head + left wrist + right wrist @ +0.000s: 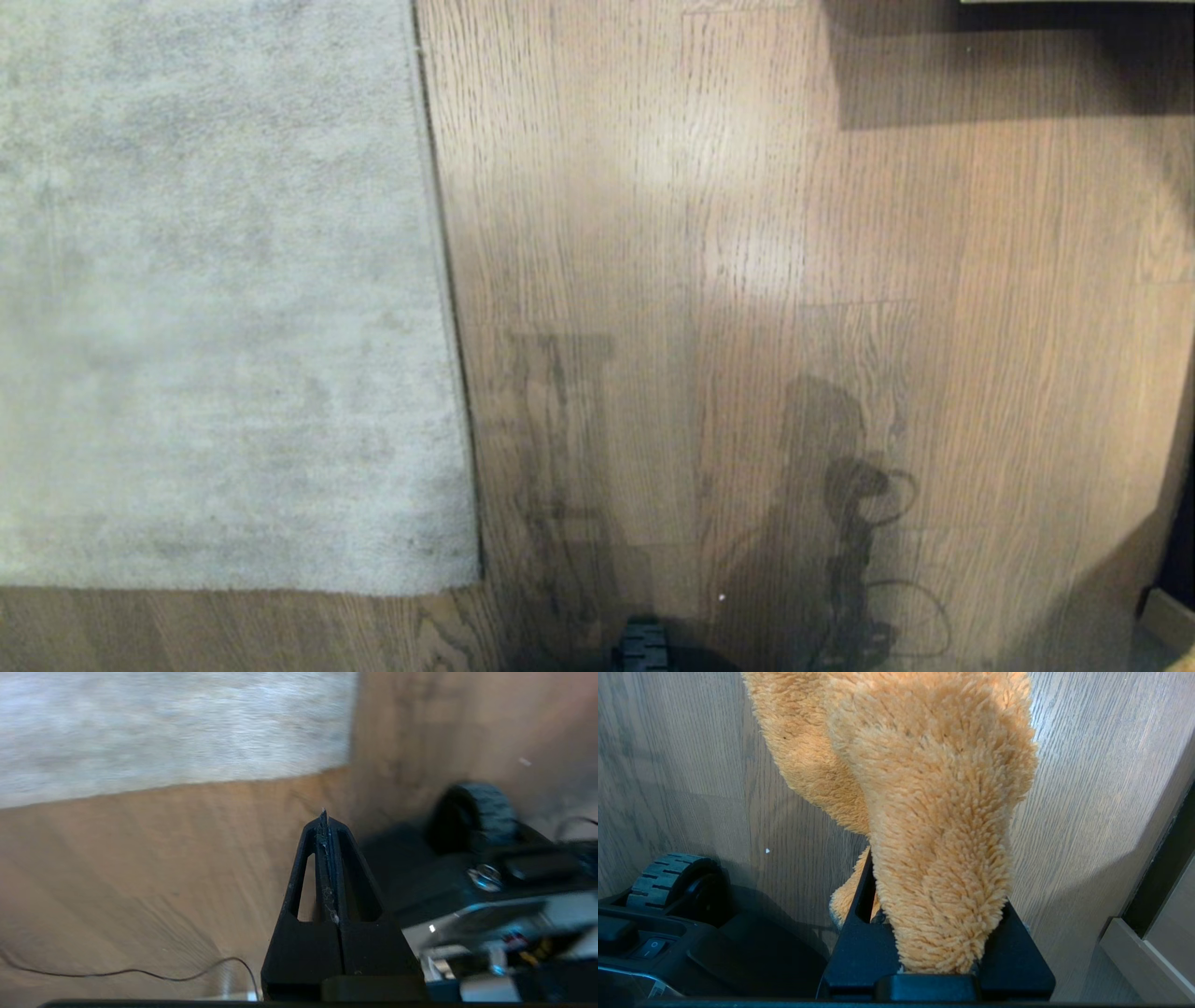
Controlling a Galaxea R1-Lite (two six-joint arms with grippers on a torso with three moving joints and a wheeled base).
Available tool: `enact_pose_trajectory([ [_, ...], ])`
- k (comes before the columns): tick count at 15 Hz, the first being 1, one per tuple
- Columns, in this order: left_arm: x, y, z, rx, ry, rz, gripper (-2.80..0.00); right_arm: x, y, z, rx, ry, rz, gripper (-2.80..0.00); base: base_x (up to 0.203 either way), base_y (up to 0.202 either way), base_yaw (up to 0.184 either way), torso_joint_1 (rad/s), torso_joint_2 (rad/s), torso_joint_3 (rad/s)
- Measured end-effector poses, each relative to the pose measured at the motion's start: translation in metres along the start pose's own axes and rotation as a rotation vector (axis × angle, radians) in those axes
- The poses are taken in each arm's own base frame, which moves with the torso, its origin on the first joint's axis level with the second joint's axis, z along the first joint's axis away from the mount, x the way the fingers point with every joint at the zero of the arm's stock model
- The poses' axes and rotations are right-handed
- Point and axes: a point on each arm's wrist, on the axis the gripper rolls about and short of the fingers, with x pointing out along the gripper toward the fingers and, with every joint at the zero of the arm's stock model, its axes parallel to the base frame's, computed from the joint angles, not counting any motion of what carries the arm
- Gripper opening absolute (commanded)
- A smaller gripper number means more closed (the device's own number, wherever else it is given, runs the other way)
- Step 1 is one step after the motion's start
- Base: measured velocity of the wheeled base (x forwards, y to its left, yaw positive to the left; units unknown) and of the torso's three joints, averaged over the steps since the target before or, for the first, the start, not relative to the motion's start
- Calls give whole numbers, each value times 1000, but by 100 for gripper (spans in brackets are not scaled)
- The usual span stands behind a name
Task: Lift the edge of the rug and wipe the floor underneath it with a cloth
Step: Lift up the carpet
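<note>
- The rug (215, 299) lies flat on the floor (747, 280), filling the left part of the head view; its pile is pale grey-beige and mottled.
- The rug edge (446, 280) runs as a straight thin line from the far side toward the robot, ending at the rug's near right corner; it lies down on the planks, not lifted; a second, near border runs leftward from that corner.
- To the right of that edge the floor is bare brown wood grain with a pale sheen; shadows of the robot's arms fall across the near planks.
- Neither arm shows in the head view; only a small dark part of the robot sits at the near edge of that view.
- The left gripper (325, 816) hangs above bare floor near the rug's corner, apart from the rug; its two black fingers are pressed together with nothing between them; a base wheel (472, 812) sits beside it, and a thin cable (140, 973) trails over the planks.
- The right gripper (938, 933) is clamped on the cloth (934, 788), a fluffy mustard-tan rag that bulges out beyond the fingers and hides their tips; it hangs above bare planks beside the robot's base, well away from the rug.
</note>
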Motion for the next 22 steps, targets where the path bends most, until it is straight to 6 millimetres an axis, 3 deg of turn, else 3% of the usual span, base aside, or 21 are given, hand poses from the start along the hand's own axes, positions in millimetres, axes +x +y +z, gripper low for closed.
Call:
enact_pose_trajectory([
  [11,74,-7,54,61,179,-117,-280,0,0,0,0,0,0,-280,0,0,0,0,0,0],
  [12,83,-9,56,71,196,-124,0,0,0,0,0,0,0,-280,0,0,0,0,0,0],
  [17,129,-31,66,106,246,-109,0,0,0,0,0,0,0,-280,0,0,0,0,0,0],
  [22,157,-56,66,175,302,-8,0,0,0,0,0,0,0,-280,0,0,0,0,0,0],
])
